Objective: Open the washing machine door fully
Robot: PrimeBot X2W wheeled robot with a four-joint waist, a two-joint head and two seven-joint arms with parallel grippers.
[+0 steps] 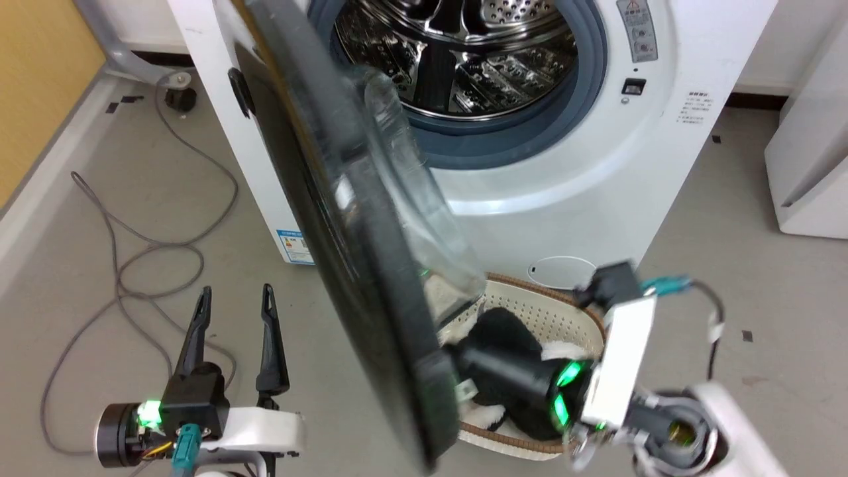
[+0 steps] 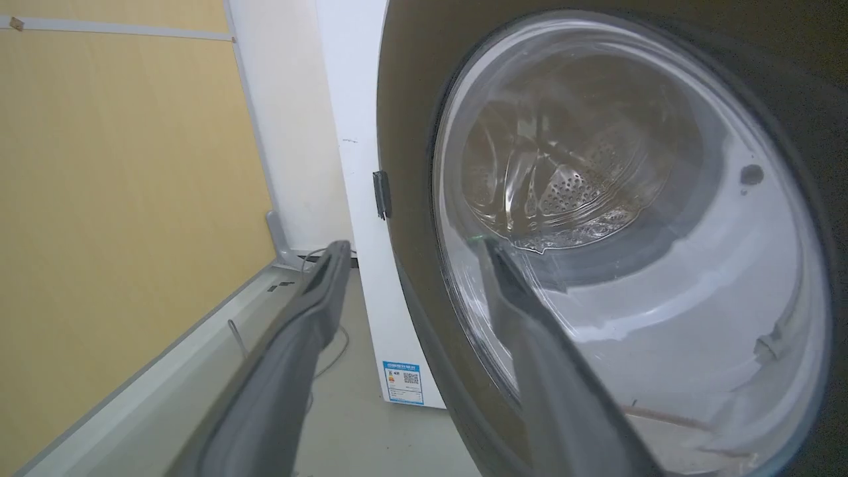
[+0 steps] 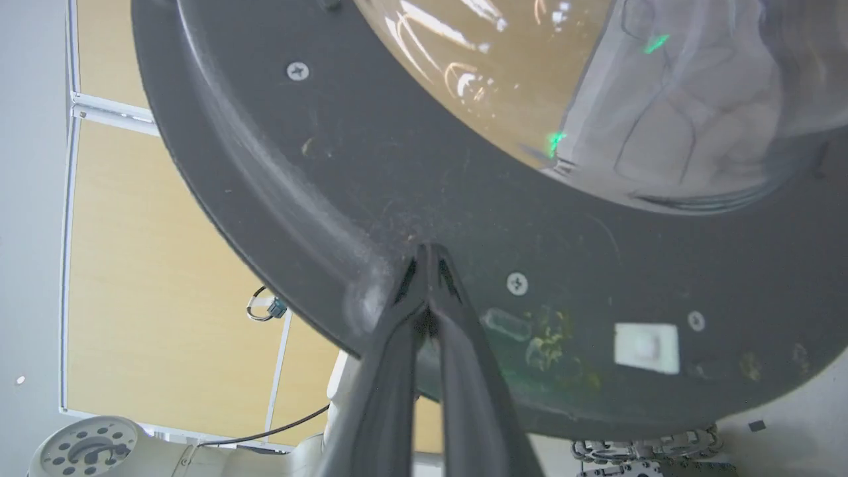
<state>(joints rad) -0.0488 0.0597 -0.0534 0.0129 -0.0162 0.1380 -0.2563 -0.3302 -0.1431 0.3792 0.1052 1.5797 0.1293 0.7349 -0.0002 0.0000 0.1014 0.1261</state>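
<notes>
The washing machine door point(image 1: 344, 218) stands swung out from the washer, nearly edge-on in the head view, its clear glass bowl point(image 1: 411, 192) bulging toward the steel drum point(image 1: 457, 53). My right gripper point(image 3: 429, 248) is shut, with both fingertips pressed together against the door's dark inner rim point(image 3: 464, 179) below the glass. In the head view those black fingers show over the basket, reaching to the door's inner side. My left gripper point(image 1: 236, 291) is open at the lower left, on the door's outer side and apart from it. The left wrist view faces the door's glass point(image 2: 629, 199).
A cream laundry basket point(image 1: 556, 311) holding black and white cloth sits on the floor under the door, before the washer. A grey cable point(image 1: 132, 252) loops over the floor at left. A yellow wall panel point(image 1: 33, 79) stands far left and a white unit point(image 1: 808, 152) at right.
</notes>
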